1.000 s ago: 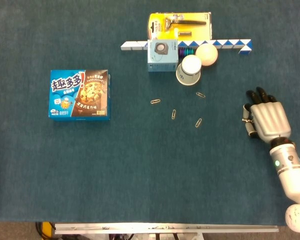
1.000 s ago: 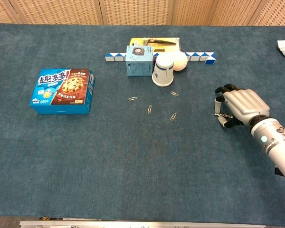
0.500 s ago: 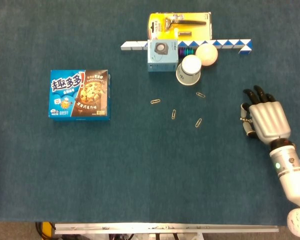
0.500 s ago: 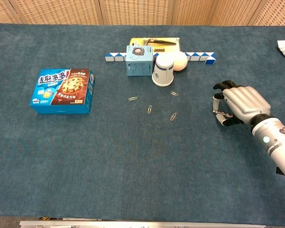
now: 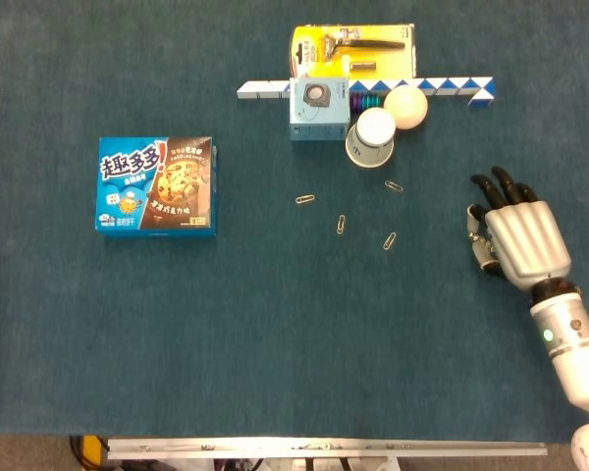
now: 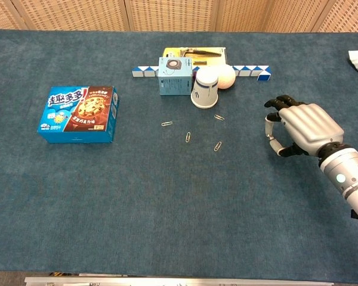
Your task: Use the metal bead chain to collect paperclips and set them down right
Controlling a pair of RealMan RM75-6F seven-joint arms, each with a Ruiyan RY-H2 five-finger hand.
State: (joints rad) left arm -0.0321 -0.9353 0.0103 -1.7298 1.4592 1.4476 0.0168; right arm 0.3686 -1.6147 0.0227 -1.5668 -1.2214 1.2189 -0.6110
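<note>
Several paperclips lie loose on the blue cloth; the nearest one [image 5: 390, 240] [image 6: 218, 146] is left of my right hand, with others at mid-table [image 5: 342, 225] and below the cup [image 5: 395, 185]. My right hand [image 5: 515, 228] [image 6: 298, 128] hovers palm down at the right, with its fingers curled. A short piece of metal bead chain [image 6: 273, 141] shows thinly between the thumb and the fingers, pinched there; most of it is hidden under the palm. The hand is a clear gap right of the paperclips. My left hand is in neither view.
A cookie box [image 5: 156, 184] lies at the left. At the back stand a light blue box [image 5: 319, 110], a tipped paper cup [image 5: 372, 136], a white ball [image 5: 406, 106], a yellow razor pack [image 5: 351, 49] and a blue-white folding puzzle strip [image 5: 452, 88].
My right hand has drifted left and slightly away from me, closer to the paperclips, still holding the chain. Nothing else has moved.
</note>
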